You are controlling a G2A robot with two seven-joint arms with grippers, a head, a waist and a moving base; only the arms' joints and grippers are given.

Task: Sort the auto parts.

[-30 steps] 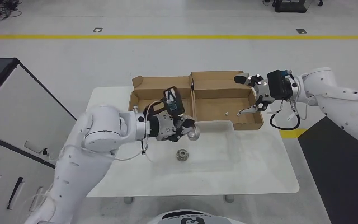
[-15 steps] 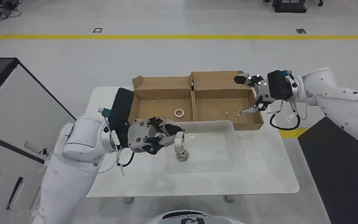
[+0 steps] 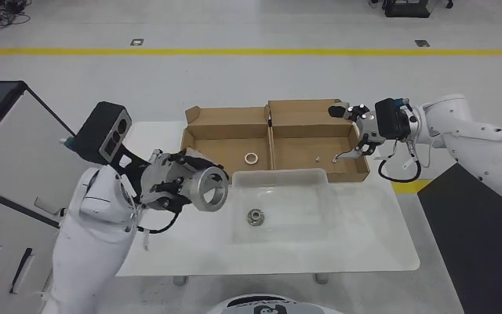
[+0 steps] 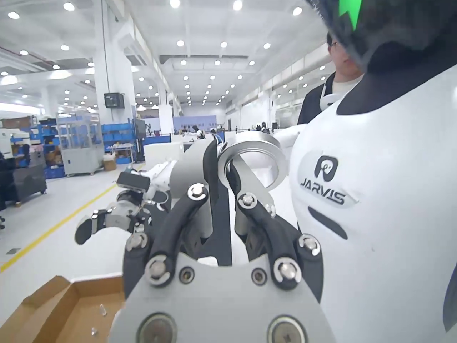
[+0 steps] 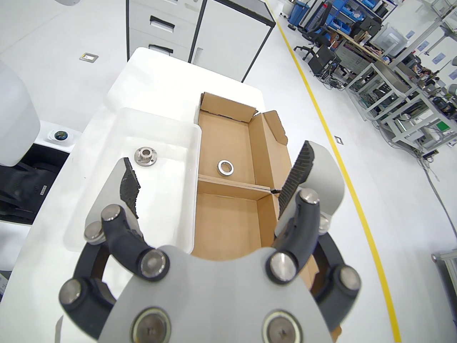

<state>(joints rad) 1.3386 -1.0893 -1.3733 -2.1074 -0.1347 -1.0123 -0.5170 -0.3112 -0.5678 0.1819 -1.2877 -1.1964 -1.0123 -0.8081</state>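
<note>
**Left arm drawn back from the tray, large ring carried along**

Over the last second the left gripper (image 4: 223, 160) has been pulled away from above the box and tray and swung back to the table's left side. It has also been raised towards the top camera. A large metal ring (image 4: 254, 142) is clamped in it: one finger is passed through the bore, and the other is pressed against the outer wall. The ring is held in the air, well clear of the table (image 3: 376, 235) and beside the tray's left end.

The right gripper (image 3: 346, 135) has not been moved. It is held spread wide above the right end of the cardboard box (image 3: 227, 124), with nothing between its pads.

Between the two arms, a clear plastic tray (image 3: 318, 177) is set just in front of the box. A flanged hub (image 3: 255, 216) is left lying in the tray's left half, where it was before. A small ring (image 3: 251, 158) lies flat in the box's left compartment, near the divider. A tiny part (image 3: 317, 159), too small to identify, is seen in the right compartment.
</note>
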